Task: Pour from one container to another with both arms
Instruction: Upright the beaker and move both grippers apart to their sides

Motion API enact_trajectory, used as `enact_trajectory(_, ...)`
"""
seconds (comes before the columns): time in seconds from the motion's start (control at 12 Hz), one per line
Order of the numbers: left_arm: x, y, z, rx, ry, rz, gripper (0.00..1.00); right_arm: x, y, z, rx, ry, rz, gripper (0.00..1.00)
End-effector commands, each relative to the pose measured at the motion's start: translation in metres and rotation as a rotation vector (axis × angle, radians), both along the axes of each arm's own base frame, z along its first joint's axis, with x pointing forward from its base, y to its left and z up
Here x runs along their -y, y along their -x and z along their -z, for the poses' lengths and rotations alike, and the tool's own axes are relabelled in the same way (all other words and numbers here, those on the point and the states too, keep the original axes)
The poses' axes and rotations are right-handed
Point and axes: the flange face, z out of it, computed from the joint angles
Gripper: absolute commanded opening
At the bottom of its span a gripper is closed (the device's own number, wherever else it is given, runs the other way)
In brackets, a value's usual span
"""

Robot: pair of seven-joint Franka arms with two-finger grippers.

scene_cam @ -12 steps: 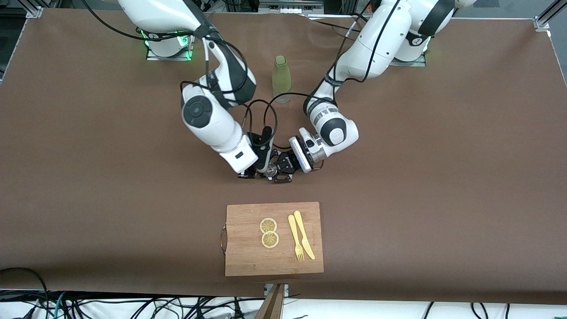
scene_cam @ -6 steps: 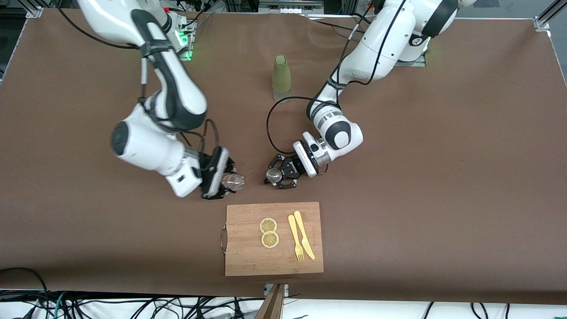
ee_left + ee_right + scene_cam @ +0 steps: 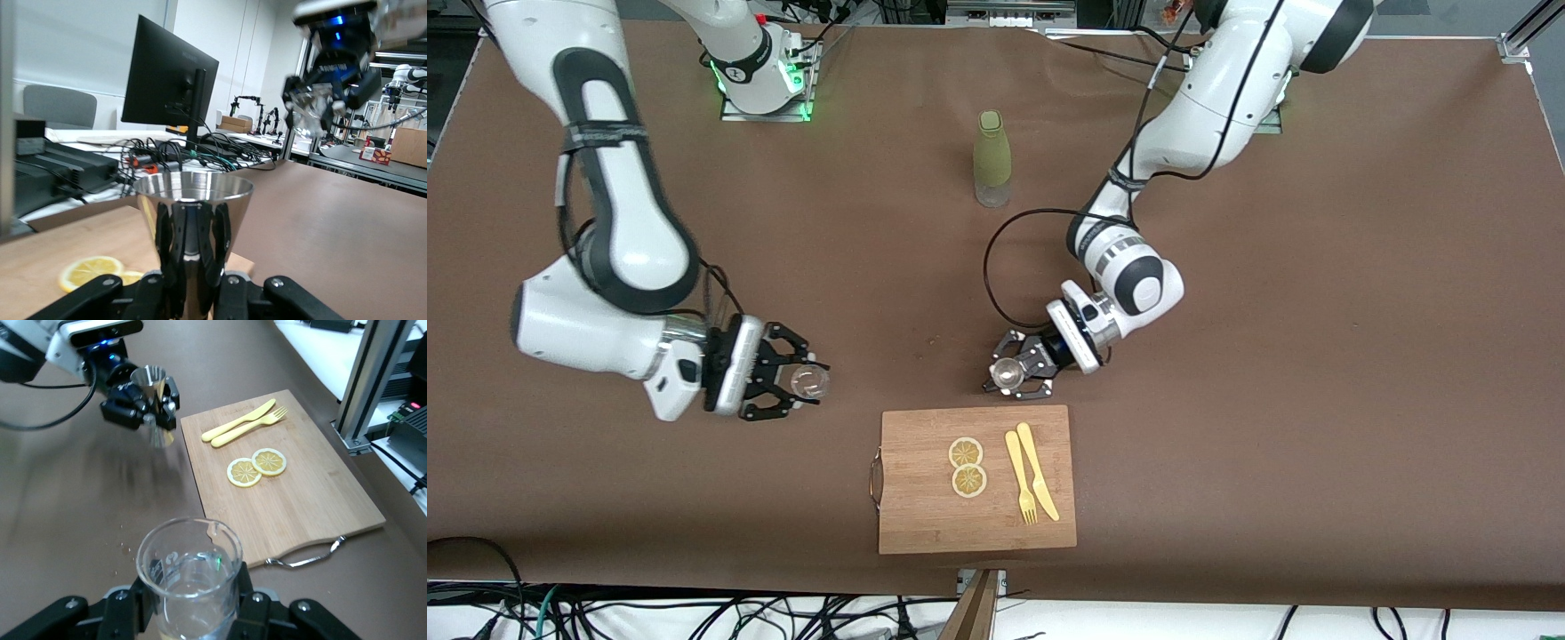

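My right gripper (image 3: 805, 382) is shut on a clear glass beaker (image 3: 811, 381) and holds it upright over the bare table toward the right arm's end. In the right wrist view the beaker (image 3: 190, 550) stands between the fingers of the right gripper (image 3: 190, 603). My left gripper (image 3: 1009, 378) is shut on a shiny metal cone-shaped cup (image 3: 1008, 372), upright, just over the table beside the cutting board's edge. The left wrist view shows that cup (image 3: 193, 197) in the left gripper (image 3: 193, 253), with the beaker (image 3: 312, 112) farther off. The two containers are well apart.
A wooden cutting board (image 3: 925, 516) lies nearer the front camera, carrying two lemon slices (image 3: 967, 467) and a yellow fork and knife (image 3: 1032, 484). A green bottle (image 3: 992, 158) stands upright between the two arm bases. A black cable (image 3: 996, 267) loops by the left wrist.
The right arm has swung away toward its own end of the table, carrying the beaker away from the metal cup. The left gripper has shifted slightly toward the board with the cup.
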Motion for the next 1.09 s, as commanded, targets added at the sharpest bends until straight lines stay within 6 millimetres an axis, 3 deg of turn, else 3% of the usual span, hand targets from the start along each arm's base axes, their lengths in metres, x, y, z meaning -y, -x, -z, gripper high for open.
enact_trajectory(0.0, -0.045, -0.003, -0.022, 0.03, 0.0, 0.025, 0.0, 0.042, 0.016, 0.019, 0.039, -0.152, -0.02, 0.22)
enact_trajectory(0.42, -0.128, -0.013, -0.048, 0.001, 0.013, 0.115, 0.0, 0.133, 0.043, 0.069, 0.135, -0.254, -0.093, 0.23)
enact_trajectory(0.75, -0.208, -0.023, -0.058, -0.028, 0.014, 0.221, 0.0, 0.198, 0.063, 0.113, 0.211, -0.24, -0.107, 0.26)
enact_trajectory(1.0, -0.266, -0.017, -0.052, -0.051, 0.041, 0.303, 0.0, 0.223, 0.074, 0.148, 0.214, -0.233, -0.106, 0.26)
